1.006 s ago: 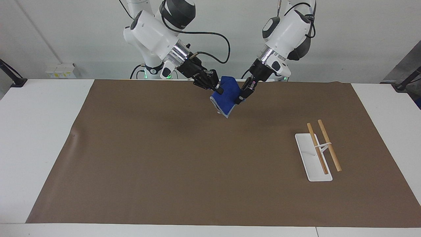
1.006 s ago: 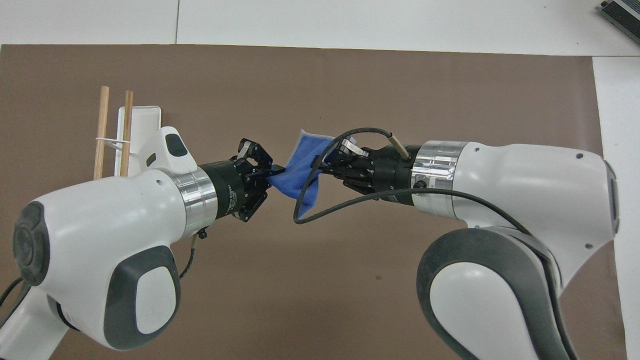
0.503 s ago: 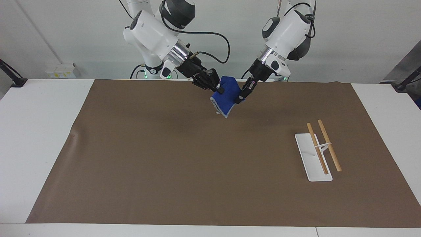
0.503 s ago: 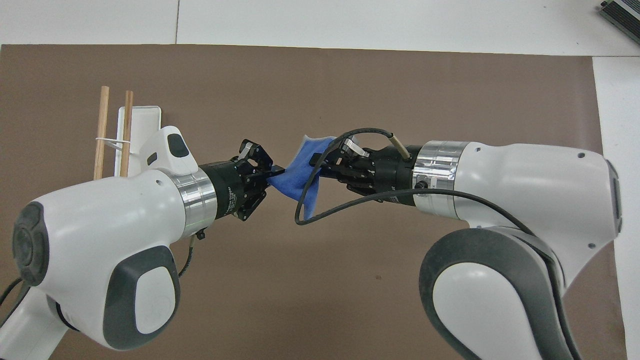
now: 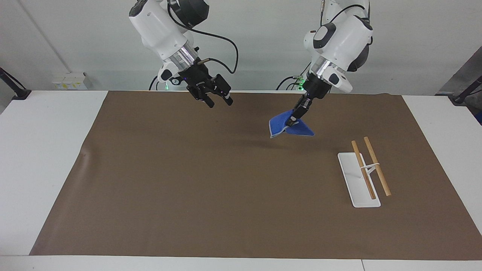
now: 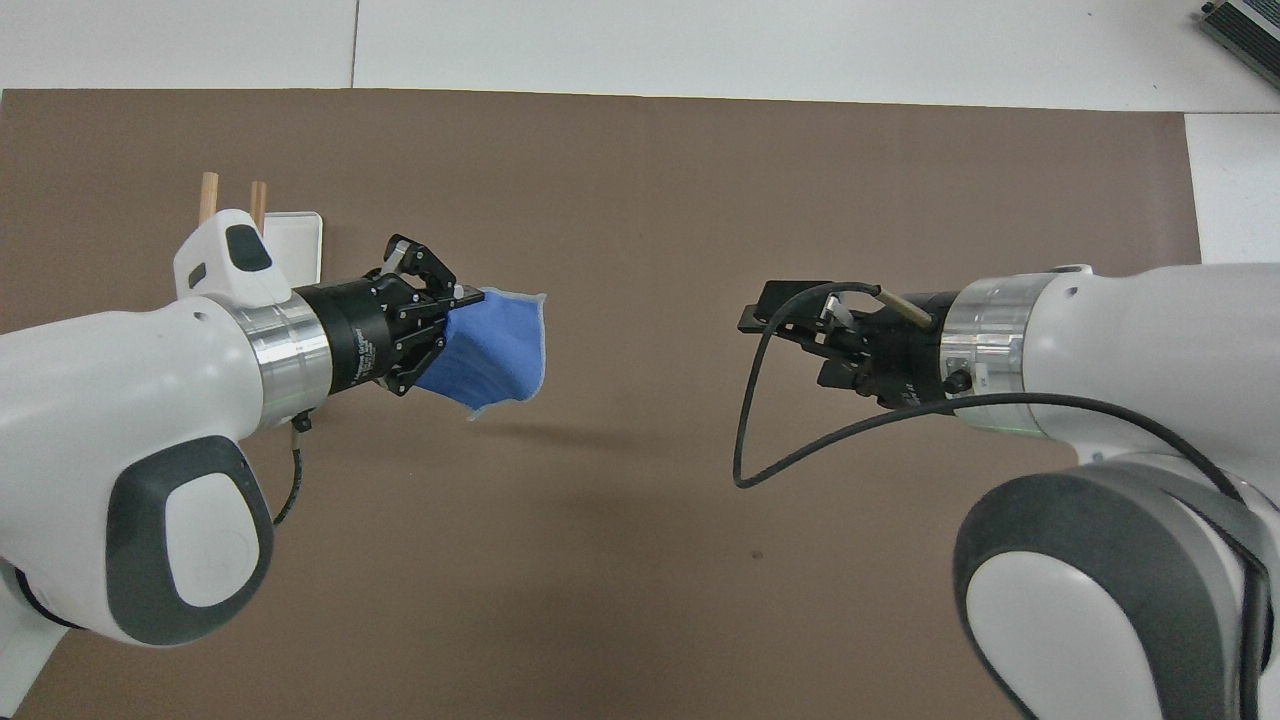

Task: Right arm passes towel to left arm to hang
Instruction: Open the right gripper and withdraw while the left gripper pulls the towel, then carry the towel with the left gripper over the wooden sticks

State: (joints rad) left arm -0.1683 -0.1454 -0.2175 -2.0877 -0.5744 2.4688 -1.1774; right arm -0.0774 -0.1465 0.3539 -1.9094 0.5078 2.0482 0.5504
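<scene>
This is a robotics lab. Two white robot arms (image 5: 165,26) (image 5: 339,34) stand at twelve o'clock of a white table (image 5: 49,150) covered by a brown mat (image 5: 211,188), before a bare white wall (image 5: 263,37) with loose cables (image 5: 222,41).

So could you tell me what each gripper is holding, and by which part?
The left gripper pinches the towel by its upper edge; the right gripper holds nothing.

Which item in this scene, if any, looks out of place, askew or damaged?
Nothing stands out. The towel hangs crumpled from the shut left gripper over the brown mat, as a pinched cloth would. The right gripper is open and empty above the mat. The rack with its two wooden bars stands upright.
</scene>
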